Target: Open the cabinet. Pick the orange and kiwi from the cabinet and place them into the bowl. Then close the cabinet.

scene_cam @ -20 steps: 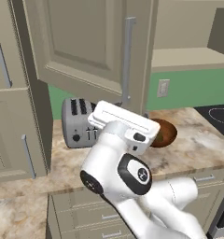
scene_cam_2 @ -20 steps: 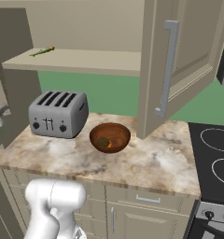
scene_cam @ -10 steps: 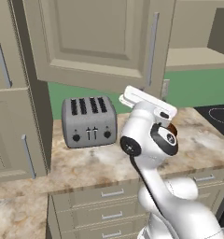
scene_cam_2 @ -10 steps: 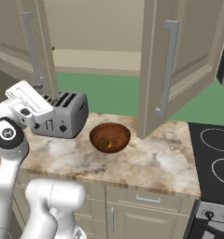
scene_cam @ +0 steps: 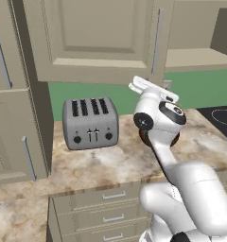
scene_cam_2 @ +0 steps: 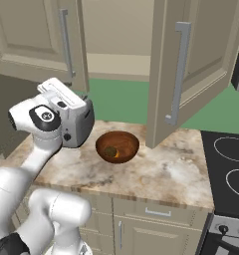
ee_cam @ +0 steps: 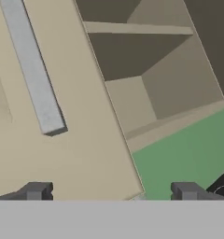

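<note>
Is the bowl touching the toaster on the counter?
Apart. In the right base view a strip of bare counter separates the bowl from the toaster.

- Left base view: behind the arm, looking forward and down at the counter (scene_cam: 110,163) and toaster (scene_cam: 90,123).
- Right base view: opposite side, sharing counter and cabinet (scene_cam_2: 191,60).
- Hand view: close, facing the cabinet door.

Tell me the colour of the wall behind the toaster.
Green. The wall behind the grey toaster shows best in the left base view.
</note>
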Robot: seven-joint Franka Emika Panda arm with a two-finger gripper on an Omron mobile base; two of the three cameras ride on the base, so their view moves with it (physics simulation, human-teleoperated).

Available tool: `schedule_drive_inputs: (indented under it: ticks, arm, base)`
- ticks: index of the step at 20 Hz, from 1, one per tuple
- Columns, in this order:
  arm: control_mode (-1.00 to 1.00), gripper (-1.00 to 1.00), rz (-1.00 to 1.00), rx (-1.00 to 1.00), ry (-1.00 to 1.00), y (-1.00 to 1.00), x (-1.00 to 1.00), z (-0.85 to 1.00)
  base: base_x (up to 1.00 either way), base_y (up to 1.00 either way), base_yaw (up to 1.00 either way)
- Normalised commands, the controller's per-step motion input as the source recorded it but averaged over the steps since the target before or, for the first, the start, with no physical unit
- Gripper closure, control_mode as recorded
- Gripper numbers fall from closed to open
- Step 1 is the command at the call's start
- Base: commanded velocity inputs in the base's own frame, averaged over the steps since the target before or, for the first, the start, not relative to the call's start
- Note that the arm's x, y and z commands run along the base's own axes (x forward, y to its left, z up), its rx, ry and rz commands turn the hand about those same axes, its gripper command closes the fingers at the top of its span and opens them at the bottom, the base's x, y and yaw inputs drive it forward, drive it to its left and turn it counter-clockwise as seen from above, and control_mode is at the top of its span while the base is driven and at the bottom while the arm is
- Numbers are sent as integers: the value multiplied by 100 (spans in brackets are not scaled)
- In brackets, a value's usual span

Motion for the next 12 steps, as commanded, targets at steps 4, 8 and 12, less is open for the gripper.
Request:
schedule_drive_inputs:
  ticks: [4, 8, 12]
  arm:
    - [-100, -100, 0, 7, 17, -19, 100, 0]
    - [-100, -100, 0, 1, 6, -2, 61, 0]
    - [-100, -100, 0, 0, 1, -1, 30, 0]
  base:
    - [0, 0, 0]
    - [0, 0, 0]
    - [0, 0, 0]
